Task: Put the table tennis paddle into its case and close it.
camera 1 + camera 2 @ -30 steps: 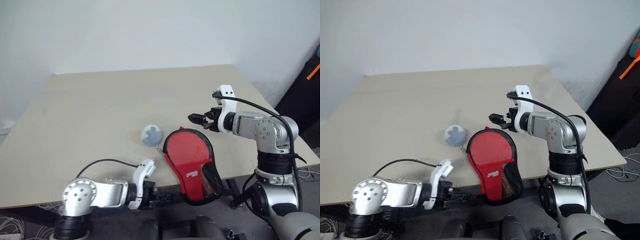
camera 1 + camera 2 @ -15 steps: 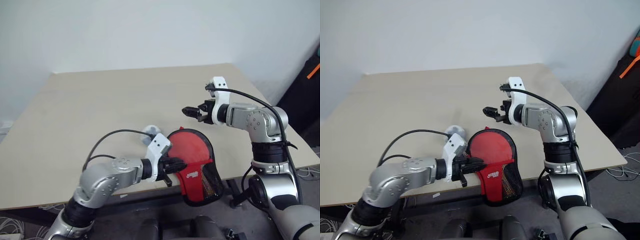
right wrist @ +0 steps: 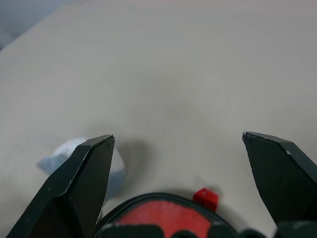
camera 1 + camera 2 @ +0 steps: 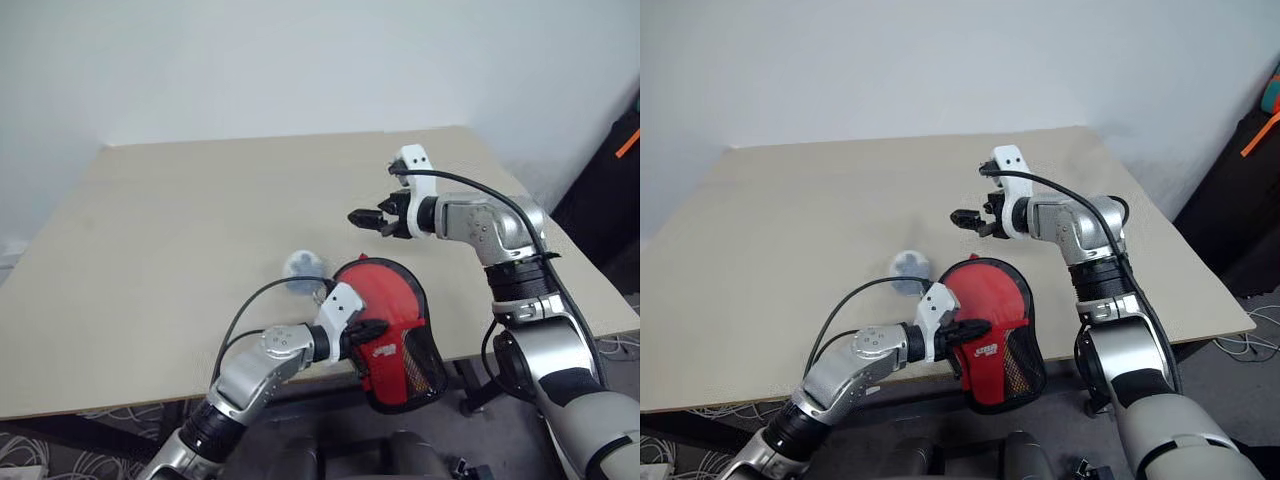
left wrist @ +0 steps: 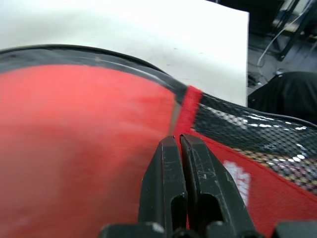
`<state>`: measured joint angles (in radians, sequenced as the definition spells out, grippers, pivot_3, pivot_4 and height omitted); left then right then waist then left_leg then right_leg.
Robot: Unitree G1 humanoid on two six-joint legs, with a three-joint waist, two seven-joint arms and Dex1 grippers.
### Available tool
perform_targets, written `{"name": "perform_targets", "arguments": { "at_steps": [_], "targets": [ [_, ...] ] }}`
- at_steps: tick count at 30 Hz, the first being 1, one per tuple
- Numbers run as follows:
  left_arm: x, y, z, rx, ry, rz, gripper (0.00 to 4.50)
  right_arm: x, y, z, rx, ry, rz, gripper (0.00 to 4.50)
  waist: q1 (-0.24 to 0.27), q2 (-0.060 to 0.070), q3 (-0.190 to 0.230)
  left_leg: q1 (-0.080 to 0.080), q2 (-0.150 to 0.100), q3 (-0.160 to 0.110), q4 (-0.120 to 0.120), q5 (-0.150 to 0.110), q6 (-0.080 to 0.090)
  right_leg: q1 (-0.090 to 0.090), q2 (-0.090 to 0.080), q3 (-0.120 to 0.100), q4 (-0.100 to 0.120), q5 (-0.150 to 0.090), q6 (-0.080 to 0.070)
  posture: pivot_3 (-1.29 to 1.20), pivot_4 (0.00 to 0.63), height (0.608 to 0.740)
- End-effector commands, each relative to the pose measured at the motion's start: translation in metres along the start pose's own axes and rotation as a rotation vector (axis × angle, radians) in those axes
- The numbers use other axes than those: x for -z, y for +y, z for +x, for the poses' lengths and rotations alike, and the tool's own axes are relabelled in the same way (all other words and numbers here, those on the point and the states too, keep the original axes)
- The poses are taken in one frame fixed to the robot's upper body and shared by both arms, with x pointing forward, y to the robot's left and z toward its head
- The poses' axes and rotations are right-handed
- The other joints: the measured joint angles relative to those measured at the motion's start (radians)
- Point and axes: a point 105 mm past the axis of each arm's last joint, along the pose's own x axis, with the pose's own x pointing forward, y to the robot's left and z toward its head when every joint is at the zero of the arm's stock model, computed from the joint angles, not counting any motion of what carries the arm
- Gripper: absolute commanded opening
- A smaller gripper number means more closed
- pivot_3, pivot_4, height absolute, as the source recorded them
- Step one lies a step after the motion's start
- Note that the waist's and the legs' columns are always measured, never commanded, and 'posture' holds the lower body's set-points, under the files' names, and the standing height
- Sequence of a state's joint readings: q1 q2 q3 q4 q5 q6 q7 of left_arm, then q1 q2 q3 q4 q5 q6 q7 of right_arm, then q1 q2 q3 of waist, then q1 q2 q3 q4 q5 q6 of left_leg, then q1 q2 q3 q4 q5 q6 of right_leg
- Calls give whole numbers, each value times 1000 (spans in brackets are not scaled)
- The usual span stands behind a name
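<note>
Left gripper (image 4: 368, 330) is pressing, fingers together, on the case (image 4: 395, 335); right gripper (image 4: 362, 218) is hovering spread — should pin the case before zipping.

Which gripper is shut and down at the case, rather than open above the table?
The left gripper: its fingers are pressed together against the case. The right gripper hangs wide open above the table, beyond the case.

Beige table (image 4: 200, 210) stood against a plain white wall (image 4: 300, 60), dark floor (image 4: 1240, 370) with loose cables (image 4: 1250, 345) lay beside its right edge
</note>
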<state>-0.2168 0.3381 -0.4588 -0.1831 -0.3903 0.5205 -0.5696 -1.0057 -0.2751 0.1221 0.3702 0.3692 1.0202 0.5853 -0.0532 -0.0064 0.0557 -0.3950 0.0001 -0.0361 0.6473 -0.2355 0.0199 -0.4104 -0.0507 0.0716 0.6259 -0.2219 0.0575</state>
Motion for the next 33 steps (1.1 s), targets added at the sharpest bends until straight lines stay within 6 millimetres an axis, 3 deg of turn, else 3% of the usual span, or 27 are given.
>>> {"name": "perform_targets", "arguments": {
  "at_steps": [1, 11, 18, 26, 32, 33],
  "targets": [
    [-7, -4, 2, 22, -35, 23, 43, -21, 14, 4, -74, -28, -92, 4500, 0, 0, 0, 0, 0, 0, 0, 0, 0, 0, 0, 0, 0, 0, 0, 0, 0, 740],
    [5, 2, 7, -1, -7, 4, 43, -12, 57, 46, -291, 62, -169, 4500, 0, 0, 0, 0, 0, -1, 3, 0, 0, 1, 1, -1, 3, 0, 0, 0, 0, 740],
    [8, 4, 11, -20, 1, -5, 43, 1, 75, 65, -345, 104, -168, 4500, 0, 1, -1, 1, 0, -1, 6, 0, 0, 2, 1, -1, 5, 1, 1, 0, 0, 740],
    [10, 7, 12, -31, 11, -8, 43, 33, 81, 83, -340, 178, -147, 4500, 0, 1, -1, 1, 0, -2, 13, 0, -1, 1, 1, -1, 14, 1, 1, 0, 0, 740],
    [10, 7, 13, -31, 15, -4, 43, 38, 79, 90, -307, 170, -142, 4500, 0, 1, -1, 1, 0, -2, 13, 0, -1, 1, 1, -1, 14, 1, 1, 0, 0, 740],
    [10, 7, 14, -31, 15, -4, 9, 39, 78, 91, -299, 170, -142, 4320, 0, 1, -1, 1, 0, -2, 13, 0, -1, 1, 1, -1, 14, 1, 1, 0, 0, 740]
  ]
}}
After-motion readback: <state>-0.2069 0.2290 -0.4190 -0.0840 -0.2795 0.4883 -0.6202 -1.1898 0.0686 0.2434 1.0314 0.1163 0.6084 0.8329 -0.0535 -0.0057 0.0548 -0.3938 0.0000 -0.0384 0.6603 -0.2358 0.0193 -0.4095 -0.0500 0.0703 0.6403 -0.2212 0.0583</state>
